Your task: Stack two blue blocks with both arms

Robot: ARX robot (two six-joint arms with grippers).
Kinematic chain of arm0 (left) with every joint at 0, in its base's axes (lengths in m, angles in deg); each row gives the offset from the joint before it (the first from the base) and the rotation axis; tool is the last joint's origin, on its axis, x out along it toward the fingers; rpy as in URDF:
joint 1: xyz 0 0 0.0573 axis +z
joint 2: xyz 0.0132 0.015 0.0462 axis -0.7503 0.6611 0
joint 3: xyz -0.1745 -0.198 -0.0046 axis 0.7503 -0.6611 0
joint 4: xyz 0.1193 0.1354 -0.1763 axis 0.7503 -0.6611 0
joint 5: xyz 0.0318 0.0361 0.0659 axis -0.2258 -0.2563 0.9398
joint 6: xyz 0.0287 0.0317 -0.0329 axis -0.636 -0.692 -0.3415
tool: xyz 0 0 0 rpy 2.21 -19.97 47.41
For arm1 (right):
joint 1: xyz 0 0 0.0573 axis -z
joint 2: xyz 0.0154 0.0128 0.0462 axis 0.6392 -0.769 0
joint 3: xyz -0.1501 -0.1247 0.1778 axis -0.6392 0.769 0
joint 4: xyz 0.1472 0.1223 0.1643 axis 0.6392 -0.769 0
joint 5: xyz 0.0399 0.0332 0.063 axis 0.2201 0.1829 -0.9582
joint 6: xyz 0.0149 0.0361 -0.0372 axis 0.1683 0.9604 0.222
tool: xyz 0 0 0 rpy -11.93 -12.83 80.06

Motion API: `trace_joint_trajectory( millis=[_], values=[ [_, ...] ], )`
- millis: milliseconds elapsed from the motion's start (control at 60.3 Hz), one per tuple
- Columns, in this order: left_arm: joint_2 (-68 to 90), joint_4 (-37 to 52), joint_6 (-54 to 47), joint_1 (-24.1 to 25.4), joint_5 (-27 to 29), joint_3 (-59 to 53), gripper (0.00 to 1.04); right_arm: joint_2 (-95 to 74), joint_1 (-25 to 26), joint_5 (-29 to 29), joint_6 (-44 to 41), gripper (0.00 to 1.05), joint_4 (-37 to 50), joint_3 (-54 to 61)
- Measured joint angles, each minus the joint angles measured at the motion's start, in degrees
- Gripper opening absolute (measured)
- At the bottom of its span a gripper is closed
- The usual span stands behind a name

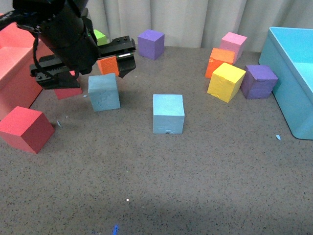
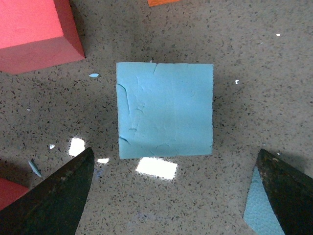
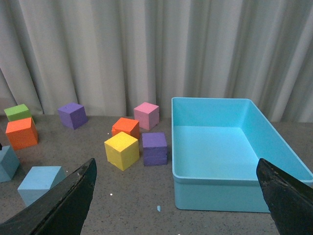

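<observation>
In the front view the cracked blue block (image 1: 103, 92) stands at the left, and the smoother blue block (image 1: 168, 113) with a small dark notch stands mid-table, apart from it. My left gripper (image 1: 90, 68) hovers open just above and behind the cracked block. In the left wrist view the cracked block (image 2: 165, 116) lies ahead of the open gripper (image 2: 171, 196), not between the fingers; a corner of the other blue block (image 2: 259, 208) shows beside one finger. My right gripper (image 3: 176, 200) is open and empty, high above the table. Both blue blocks (image 3: 39, 181) (image 3: 7, 164) show at the left edge of its view.
A big turquoise bin (image 1: 293, 78) stands at the right. Yellow (image 1: 226, 81), purple (image 1: 259, 81), orange (image 1: 219, 61) and pink (image 1: 233, 45) cubes cluster beside it. A purple cube (image 1: 150, 44) stands at the back. A red cube (image 1: 25, 129) and a large red box (image 1: 14, 68) are at the left.
</observation>
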Motion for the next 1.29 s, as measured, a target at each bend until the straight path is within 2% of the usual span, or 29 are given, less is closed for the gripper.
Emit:
trace_joint_trajectory(
  millis=[216,564,630,796,879,1012,1294],
  values=[
    [5.7,-3.1,0.4,0.0,3.4,6.5,0.98,0.0,0.0,0.0,0.0,0.95,0.0,0.0],
    [11.9,-6.7,1.7,0.3,1.3,13.8,0.98,0.0,0.0,0.0,0.0,0.95,0.0,0.0],
    [13.3,-8.4,1.7,0.2,2.4,15.6,0.98,0.0,0.0,0.0,0.0,0.95,0.0,0.0],
    [15.2,-10.5,1.6,0.1,2.3,17.2,0.69,0.0,0.0,0.0,0.0,0.95,0.0,0.0],
    [15.3,-10.4,1.6,0.0,2.3,17.2,0.6,0.0,0.0,0.0,0.0,0.95,0.0,0.0],
    [14.9,-10.4,1.6,-0.3,2.3,17.0,0.54,0.0,0.0,0.0,0.0,0.95,0.0,0.0],
    [7.3,-10.9,4.1,-3.6,4.6,12.9,0.52,0.0,0.0,0.0,0.0,0.95,0.0,0.0]
  ],
)
